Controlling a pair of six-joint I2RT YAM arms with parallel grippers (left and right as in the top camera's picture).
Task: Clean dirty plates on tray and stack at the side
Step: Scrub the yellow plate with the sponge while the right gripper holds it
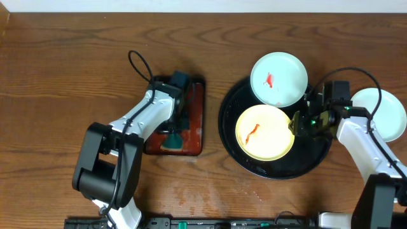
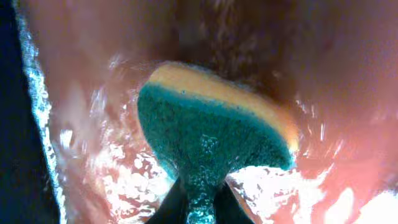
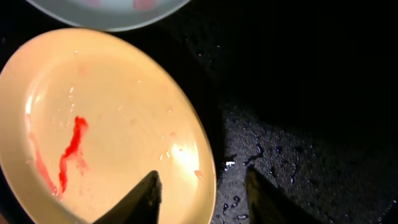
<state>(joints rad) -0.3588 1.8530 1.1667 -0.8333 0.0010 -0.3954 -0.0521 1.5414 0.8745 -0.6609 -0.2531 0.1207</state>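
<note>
The left fingers [image 2: 171, 210] are closed tight on the narrow end of the sponge [image 2: 211, 134]. They hold it low over the red tray [image 1: 196, 127], whose floor glistens wet. Whether the sponge presses the floor I cannot tell, but I judge it is there to take up water before a wipe. The right fingers [image 3: 148, 198] stand apart and grip nothing, straddling the right rim of the yellow plate [image 1: 264, 132]. One is over the plate's inside, the other over the bare, wet floor of the tray [image 1: 232, 108]. That stance reads as readiness to pinch the rim and steady or lift the plate. The yellow plate lies flat in the tray, with a red smear left of its middle. The white plate [image 1: 278, 79], also smeared, sits at the tray's far rim, just beside the yellow one and perhaps touching it. A third plate [image 1: 388, 117] lies on the table [image 1: 63, 63] to the right of the tray, partly under the right arm. It shows no smear, so that is likely where the stack goes. The tray floor is bare on the yellow plate's right and near sides, which leaves the outer finger room. The raised rim is close there, however, so a plate leaving that way would have to rise over it. Open table lies between the two trays for the sponge to cross. The tight spot is where the two plates meet.
</note>
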